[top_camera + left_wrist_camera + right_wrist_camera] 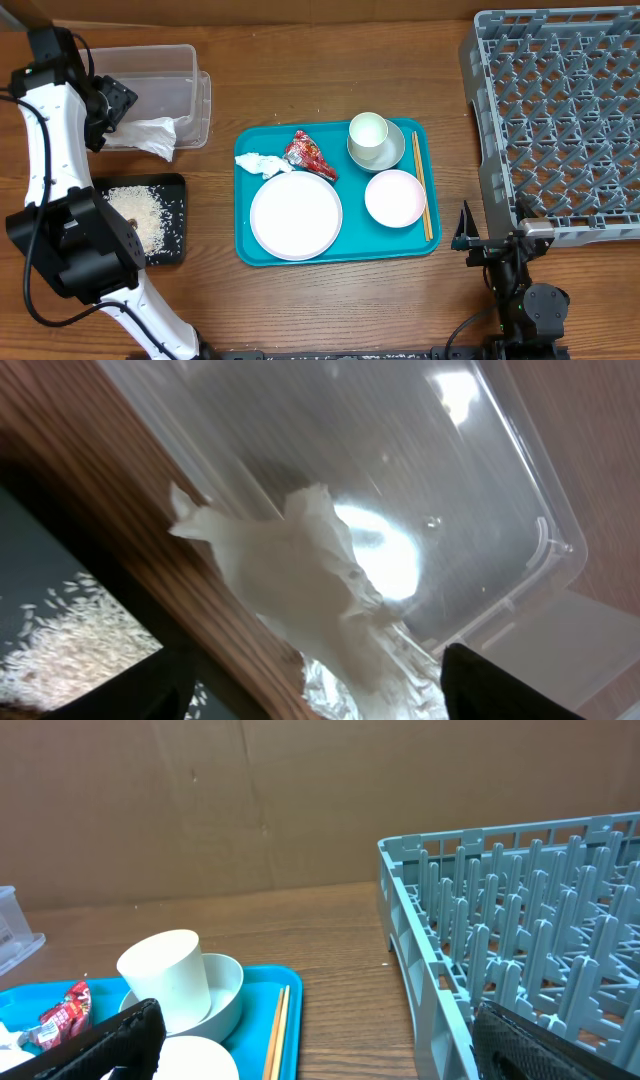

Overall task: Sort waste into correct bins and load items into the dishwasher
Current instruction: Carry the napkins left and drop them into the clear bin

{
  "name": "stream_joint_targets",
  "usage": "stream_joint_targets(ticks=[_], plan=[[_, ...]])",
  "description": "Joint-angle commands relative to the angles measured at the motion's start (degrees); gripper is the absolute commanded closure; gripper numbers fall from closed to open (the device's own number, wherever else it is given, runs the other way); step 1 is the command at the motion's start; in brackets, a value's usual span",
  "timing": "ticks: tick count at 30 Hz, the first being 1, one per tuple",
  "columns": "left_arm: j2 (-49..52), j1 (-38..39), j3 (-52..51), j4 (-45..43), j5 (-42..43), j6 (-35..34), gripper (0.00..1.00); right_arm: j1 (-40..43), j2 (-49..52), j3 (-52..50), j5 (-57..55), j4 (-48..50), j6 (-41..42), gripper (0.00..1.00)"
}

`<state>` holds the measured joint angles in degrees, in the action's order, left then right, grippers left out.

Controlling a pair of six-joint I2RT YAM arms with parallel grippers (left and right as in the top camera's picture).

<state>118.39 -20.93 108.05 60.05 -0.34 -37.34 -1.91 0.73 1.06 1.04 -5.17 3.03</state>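
My left end effector (122,108) hangs over the near rim of the clear tub (160,60) at the far left of the counter (330,70), with its fingers standing apart. A crumpled white napkin (300,580) lies straight ahead of it, between the two fingers in the left wrist view. It is draped across the tub's rim, partly over the clear floor and partly out over the wood. I cannot tell whether the paper touches either finger. Nearer my base, just beside the tub, sits the black tray (175,215) with a heap of rice grains (140,212) in it.

My right end effector (320,1035) sits high off the near right corner of the teal tray (355,228), between it and the grey dish rack (560,120). Its jaws are wide apart and hold nothing. On the tray ahead of it, the white bowl (395,197) is closest. The chopsticks (422,190) lie along the tray's right edge just beside the bowl. Beyond them the small cup (367,132) stands in the saucer-bowl (397,152). Further left are the round plate (295,215), the red wrapper (310,155) and a second napkin wad (262,164)
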Motion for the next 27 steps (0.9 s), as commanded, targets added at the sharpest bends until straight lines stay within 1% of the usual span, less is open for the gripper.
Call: stream_joint_targets(ticks=[1, 4, 7, 11, 12, 18, 22, 27], plan=[[3.08, 0.37, -0.11, -0.22, 3.39, -0.33, 0.25, 0.22, -0.57, -0.61, -0.55, 0.33, 0.44, 0.0], [3.72, 0.37, -0.11, -0.35, 3.15, -0.37, 0.34, 0.22, -0.57, -0.61, -0.55, 0.33, 0.44, 0.0], [3.74, 0.37, -0.09, -0.61, 2.54, -0.37, 0.4, 0.22, -0.57, -0.61, -0.55, 0.33, 0.44, 0.0], [3.72, 0.33, -0.09, -0.52, 2.19, -0.37, 0.6, 0.22, -0.57, -0.61, -0.55, 0.33, 0.44, 0.0], [3.69, 0.33, -0.09, -0.44, 1.77, -0.37, 0.62, 0.22, -0.57, -0.61, -0.55, 0.33, 0.44, 0.0], [2.84, 0.33, -0.09, 0.52, -1.05, -0.33, 0.62, 0.22, -0.57, -0.61, -0.55, 0.33, 0.44, 0.0], [1.62, 0.33, -0.09, 1.03, -1.14, -0.33, 0.64, 0.22, -0.57, -0.61, -0.55, 0.33, 0.44, 0.0], [0.92, 0.35, -0.09, 1.11, -1.14, -0.33, 0.76, 0.22, -0.57, -0.61, -0.55, 0.33, 0.44, 0.0]])
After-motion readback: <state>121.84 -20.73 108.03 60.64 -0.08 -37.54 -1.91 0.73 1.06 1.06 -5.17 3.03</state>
